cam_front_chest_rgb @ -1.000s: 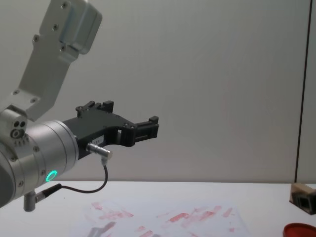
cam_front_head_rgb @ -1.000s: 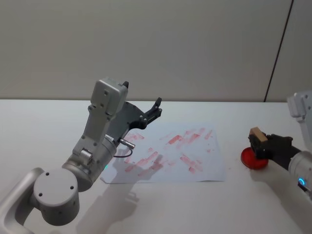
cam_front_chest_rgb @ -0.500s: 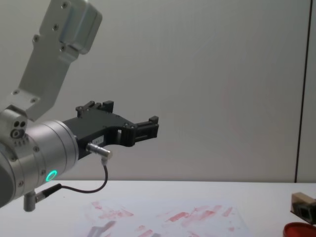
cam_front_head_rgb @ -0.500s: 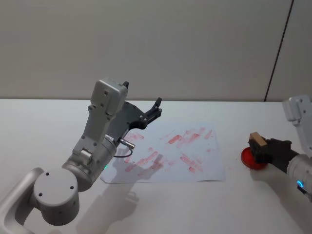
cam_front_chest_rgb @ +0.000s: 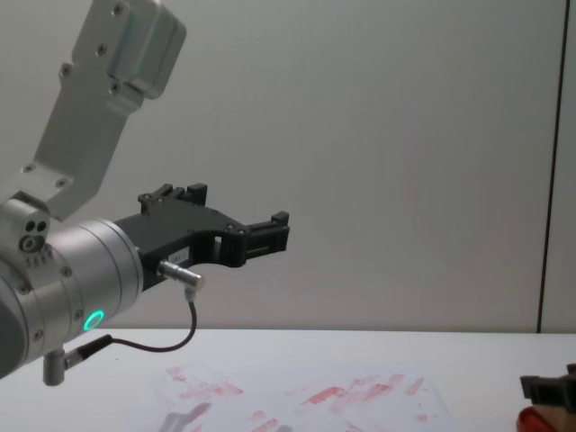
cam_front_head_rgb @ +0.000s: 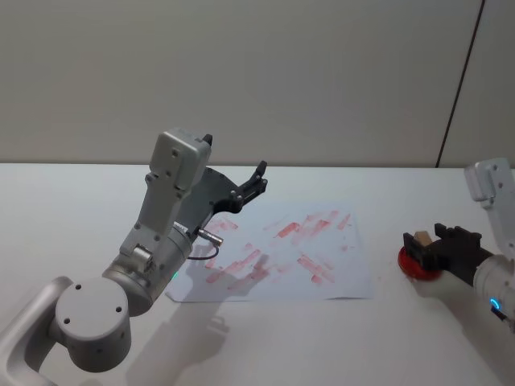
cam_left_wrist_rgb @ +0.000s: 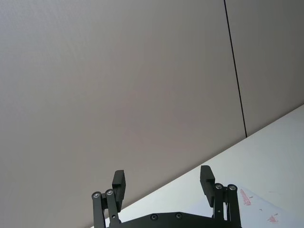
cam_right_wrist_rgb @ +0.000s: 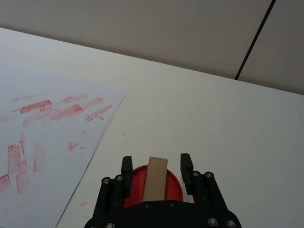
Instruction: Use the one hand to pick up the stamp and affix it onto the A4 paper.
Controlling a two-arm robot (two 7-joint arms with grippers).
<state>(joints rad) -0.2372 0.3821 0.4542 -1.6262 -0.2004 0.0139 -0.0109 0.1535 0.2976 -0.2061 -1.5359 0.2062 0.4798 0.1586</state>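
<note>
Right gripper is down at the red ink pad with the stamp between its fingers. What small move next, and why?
Probably open the right gripper further, clear of the stamp. The block sits on the red ink pad between the fingers with gaps on both sides, so it looks ungripped. Then back away, leaving the stamp on the ink pad. The left gripper is raised above the sheet.

You cannot see the lower end of the light tan wooden stamp [cam_right_wrist_rgb: 156, 176]: the right gripper [cam_right_wrist_rgb: 155, 170] body hides where it meets the flat round red ink pad [cam_right_wrist_rgb: 175, 187]. In the chest view, that pad [cam_front_chest_rgb: 549, 421] is cut off at the right edge. The left arm covers the far left corner of the white ink-smeared A4 paper [cam_front_head_rgb: 322, 257].
</note>
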